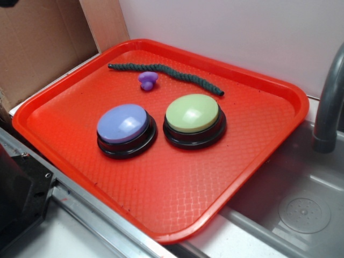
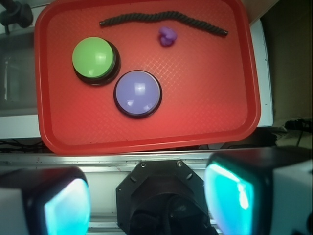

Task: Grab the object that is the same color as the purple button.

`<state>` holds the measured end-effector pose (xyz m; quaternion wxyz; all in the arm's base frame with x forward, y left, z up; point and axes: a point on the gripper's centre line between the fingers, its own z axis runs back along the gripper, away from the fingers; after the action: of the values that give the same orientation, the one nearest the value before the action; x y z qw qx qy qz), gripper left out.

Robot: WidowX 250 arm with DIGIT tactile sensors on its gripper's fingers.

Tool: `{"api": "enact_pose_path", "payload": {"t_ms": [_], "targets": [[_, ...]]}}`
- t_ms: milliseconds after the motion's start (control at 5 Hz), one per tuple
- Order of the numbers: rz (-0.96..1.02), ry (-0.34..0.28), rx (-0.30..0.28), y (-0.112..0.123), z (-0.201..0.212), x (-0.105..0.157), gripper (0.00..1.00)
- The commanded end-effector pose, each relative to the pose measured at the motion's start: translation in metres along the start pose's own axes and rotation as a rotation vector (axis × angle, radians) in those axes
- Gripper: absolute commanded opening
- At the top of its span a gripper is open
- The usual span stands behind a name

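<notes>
The gripper shows only in the wrist view, at the bottom edge of the picture. Its two fingers stand wide apart with nothing between them, their inner pads glowing teal. It hangs well clear of the red tray, back past the tray's near rim and above the metal rail by the robot's base.

Ahead of the gripper, the purple button sits on the tray closest to it, a lavender dome on a black base. Just beyond and to the left of that in the wrist view is the green button, the same size, the two bases almost touching. In the exterior view the two stand side by side, purple button on the left and green button on the right.

The small purple lump lies farther from the gripper than both buttons, near the tray's far rim and slightly right of the gripper's centre line. It rests on the tray just on the gripper's side of a dark green rope, which stretches in a wavy line along the far edge; from the exterior view the lump looks to be touching or nearly touching the rope. The lump stands apart from both buttons.

A grey tap and a metal sink lie beside the tray.
</notes>
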<state>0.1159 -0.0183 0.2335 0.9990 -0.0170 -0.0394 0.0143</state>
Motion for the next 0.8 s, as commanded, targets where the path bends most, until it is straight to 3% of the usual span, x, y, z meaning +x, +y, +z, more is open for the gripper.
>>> {"api": "enact_pose_path", "payload": {"t_ms": [0,200,600], "targets": [[0.000,0.000,0.000,0.000,0.000,0.000,1.00],[0.015,0.011,0.007,-0.003,-0.018,0.016,1.00],[0.163,-0.085,0.002,0.004,-0.067,0.057,1.00]]}}
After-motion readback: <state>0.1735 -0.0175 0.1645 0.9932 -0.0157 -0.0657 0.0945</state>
